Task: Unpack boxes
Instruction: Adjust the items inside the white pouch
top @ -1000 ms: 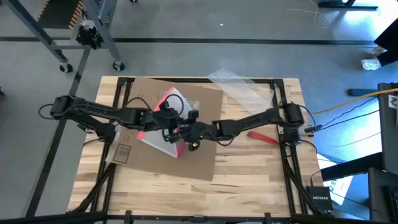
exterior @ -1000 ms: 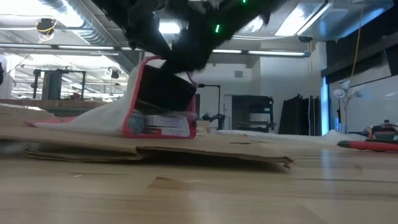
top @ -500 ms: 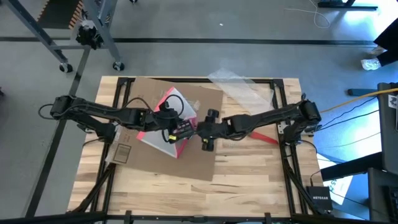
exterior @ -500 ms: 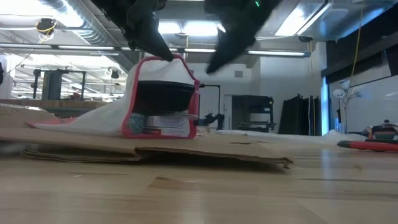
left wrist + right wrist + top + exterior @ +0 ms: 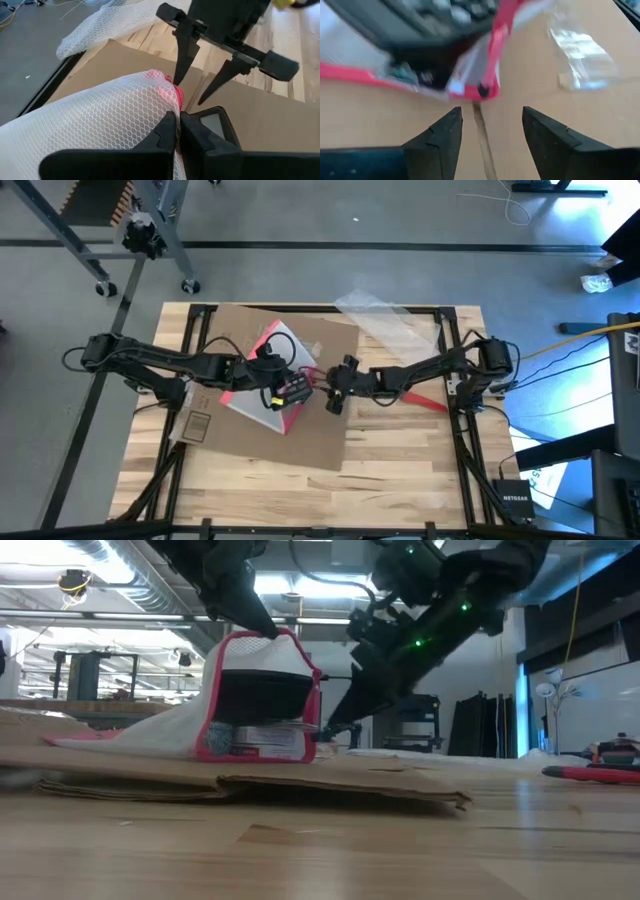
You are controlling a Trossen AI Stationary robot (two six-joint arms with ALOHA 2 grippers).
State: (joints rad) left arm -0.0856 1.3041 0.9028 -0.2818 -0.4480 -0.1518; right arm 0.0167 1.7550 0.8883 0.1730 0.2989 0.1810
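A pouch is held up at frame centre over the flattened box [image 5: 300, 405].
The pouch [image 5: 262, 380] rim is pinched by the left gripper [image 5: 283, 387]; the right gripper [image 5: 335, 390] is held just beside it, fingers spread, empty.

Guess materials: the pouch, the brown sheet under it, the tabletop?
Pouch: white mesh fabric, honeycomb weave showing, with a red edge. Brown sheet: matte cardboard, probably corrugated, creased flat. Tabletop: pale wood planks with visible grain and a slight sheen.

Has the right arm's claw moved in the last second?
Yes. The right gripper drew back rightward, off the pink-edged mesh pouch toward the flattened brown cardboard box's right edge.
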